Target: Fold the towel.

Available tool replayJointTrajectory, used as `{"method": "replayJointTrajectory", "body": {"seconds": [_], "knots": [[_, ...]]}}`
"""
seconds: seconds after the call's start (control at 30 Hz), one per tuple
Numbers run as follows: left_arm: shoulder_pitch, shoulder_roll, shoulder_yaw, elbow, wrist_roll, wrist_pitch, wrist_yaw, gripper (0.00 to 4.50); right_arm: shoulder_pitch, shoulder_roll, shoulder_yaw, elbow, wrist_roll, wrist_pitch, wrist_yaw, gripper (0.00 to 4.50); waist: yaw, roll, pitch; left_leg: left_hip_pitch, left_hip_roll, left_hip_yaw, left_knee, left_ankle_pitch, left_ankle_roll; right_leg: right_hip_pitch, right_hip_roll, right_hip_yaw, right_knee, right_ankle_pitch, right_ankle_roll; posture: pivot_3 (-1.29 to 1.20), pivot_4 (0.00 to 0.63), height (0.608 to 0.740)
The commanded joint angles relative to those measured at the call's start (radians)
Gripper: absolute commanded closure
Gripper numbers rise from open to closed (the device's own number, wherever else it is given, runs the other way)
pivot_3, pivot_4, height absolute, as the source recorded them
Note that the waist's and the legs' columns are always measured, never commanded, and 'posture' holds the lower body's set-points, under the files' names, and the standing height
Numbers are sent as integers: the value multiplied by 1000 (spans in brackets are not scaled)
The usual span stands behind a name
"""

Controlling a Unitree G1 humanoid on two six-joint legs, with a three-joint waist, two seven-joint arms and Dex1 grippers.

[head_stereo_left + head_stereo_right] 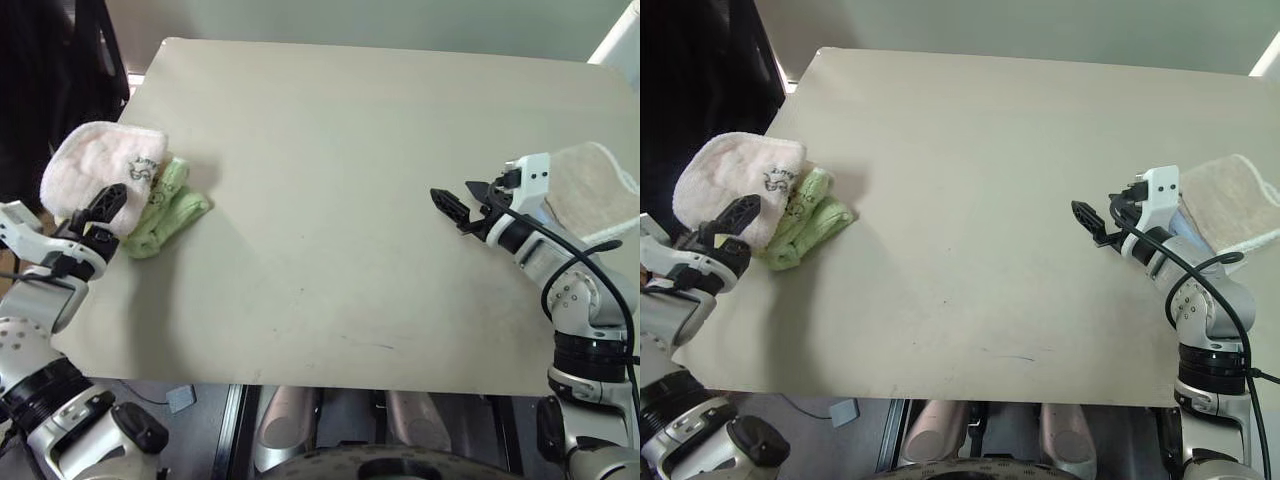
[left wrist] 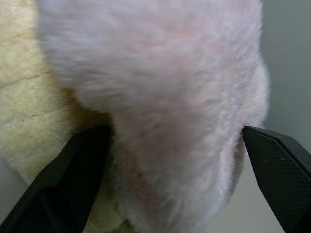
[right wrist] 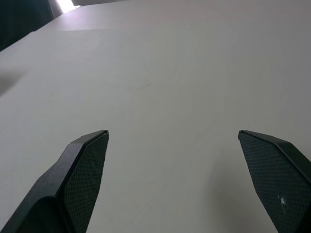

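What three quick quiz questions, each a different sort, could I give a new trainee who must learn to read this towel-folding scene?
1. True or false: the pink towel lies spread flat at the table's middle.
2. The yellow-green towel sits: A) under the right gripper, B) against the pink towel, C) on the beige towel.
3. Fill in: the left gripper's fingers stand ____ around the pink towel.

Key: 1 false; 2 B; 3 open.

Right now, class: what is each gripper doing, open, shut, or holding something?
Left gripper: open, fingers either side of the pink towel, not clamped.
Right gripper: open, holding nothing, over the table.
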Motion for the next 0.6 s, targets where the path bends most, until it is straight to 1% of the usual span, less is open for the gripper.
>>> {"method": "replayJointTrajectory", "body": {"seconds": [0.03,0.07,0.17,0.27,0.33,0.43,0.5,0.53,0.6], "knots": [[22,12,33,-38,-49,-38,-32,36,10,2,2,-42,3,-11,1,0,-1,0,0,0,0,0,0,0,0,0,0,0,0,0,0,0,150,736],[29,11,39,-48,-67,-38,-36,36,16,7,4,-46,4,-10,-1,0,-1,0,0,0,0,0,0,0,0,0,0,0,0,0,0,0,150,736],[80,34,-2,-95,-65,-34,-90,36,30,15,10,-52,2,-13,0,0,-3,0,0,0,0,0,0,0,0,0,0,0,-1,0,0,0,150,736],[197,57,-89,-208,-29,-42,-207,36,22,24,16,-32,-3,-25,4,0,-7,0,0,-1,0,0,0,-1,0,0,0,0,-1,-1,1,0,150,736],[238,56,-103,-246,-43,-53,-246,36,16,29,22,-25,-5,-28,3,0,-8,0,0,-1,0,0,0,-2,0,0,0,0,-1,-2,2,0,150,736],[357,45,-168,-419,-75,-64,-375,36,5,34,31,-7,-10,-37,10,0,-10,0,0,-1,1,0,0,-5,0,-1,1,0,-1,-5,6,0,150,736],[398,58,-264,-502,-11,-93,-410,36,-6,39,39,5,-15,-41,9,0,-9,0,0,-1,1,0,0,-5,0,-1,0,0,-1,-6,6,0,150,736],[409,70,-332,-543,35,-108,-420,36,-12,40,40,12,-16,-44,12,0,-8,0,0,-1,1,-1,0,-6,1,-1,0,0,-1,-6,5,0,150,736],[418,93,-409,-578,97,-144,-452,36,-25,47,48,17,-20,-46,9,0,-8,0,0,-1,1,-1,0,-7,-1,-1,0,0,0,-6,5,0,150,736]]}}
